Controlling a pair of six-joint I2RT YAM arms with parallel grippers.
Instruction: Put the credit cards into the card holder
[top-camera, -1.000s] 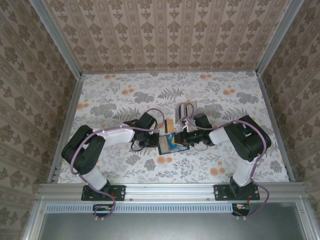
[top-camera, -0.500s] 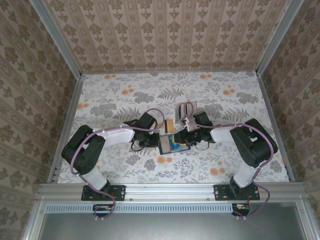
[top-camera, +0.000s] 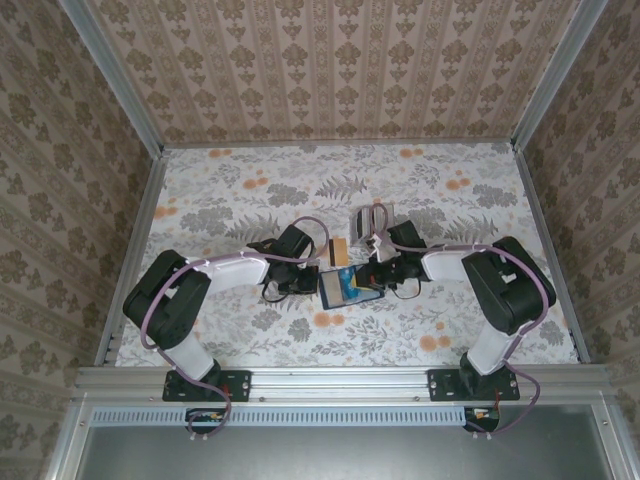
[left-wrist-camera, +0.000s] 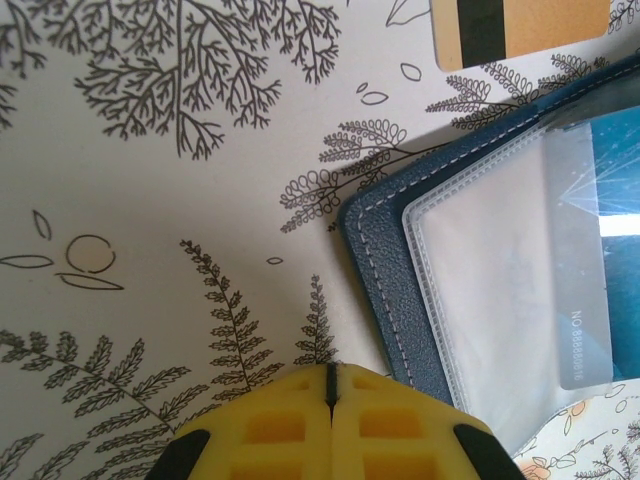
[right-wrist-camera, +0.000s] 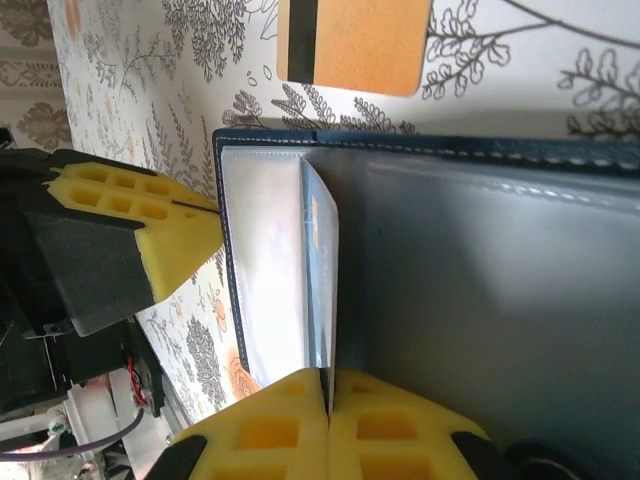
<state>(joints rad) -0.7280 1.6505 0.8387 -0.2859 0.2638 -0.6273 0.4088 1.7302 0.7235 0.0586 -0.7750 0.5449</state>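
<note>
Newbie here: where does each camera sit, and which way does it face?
Top external: above and behind the arms, facing down at the floral table; both arms show.
Left wrist: on the left arm, facing down at the open navy-blue leather-like card holder; yellow left hand shows.
Right wrist: on the right arm, facing across the holder; yellow right hand shows.
Shared: both wrist views catch the gold-orange dark-striped plastic card.

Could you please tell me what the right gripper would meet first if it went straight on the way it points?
The blue card standing on edge in the open card holder, seemingly right at the closed fingertips of the right gripper, though depth is unclear. The gold-orange card lies farther on.
</note>
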